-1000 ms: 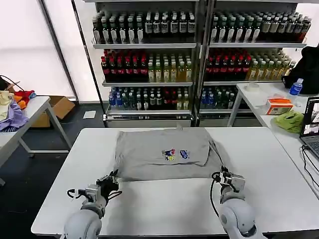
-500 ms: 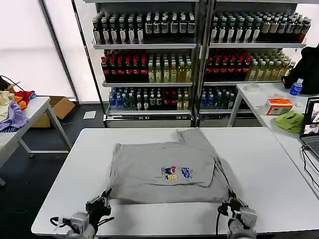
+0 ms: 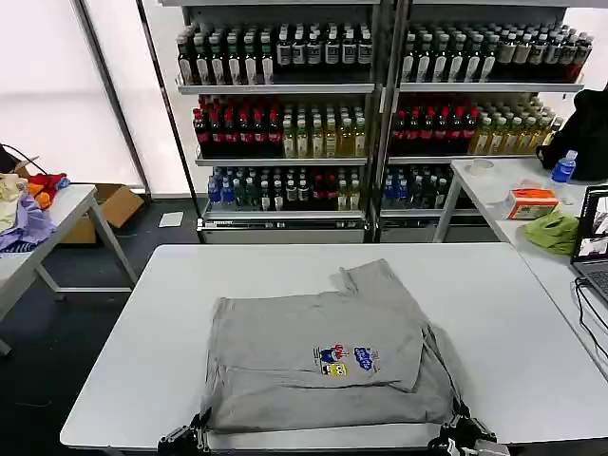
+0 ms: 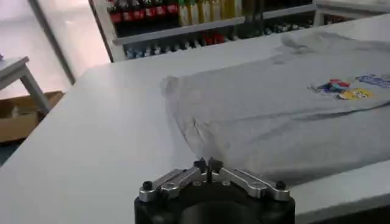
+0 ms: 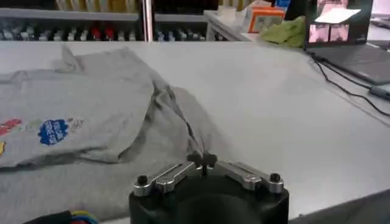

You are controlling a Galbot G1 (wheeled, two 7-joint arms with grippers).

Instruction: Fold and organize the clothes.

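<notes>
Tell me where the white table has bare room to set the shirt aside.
Bare white table lies left of the grey shirt, right of it toward the laptop side, and behind it. The near edge is crowded: left pincer and right pincer pinch the shirt's corners.

Left claw (image 4: 208, 163): fingertips pressed together, closed, low at the near left of the head view (image 3: 187, 439).
Right claw (image 5: 205, 159): fingertips meeting, closed, low at the near right of the head view (image 3: 465, 439).
Arms: both drawn back close to the body, wrists level.
</notes>
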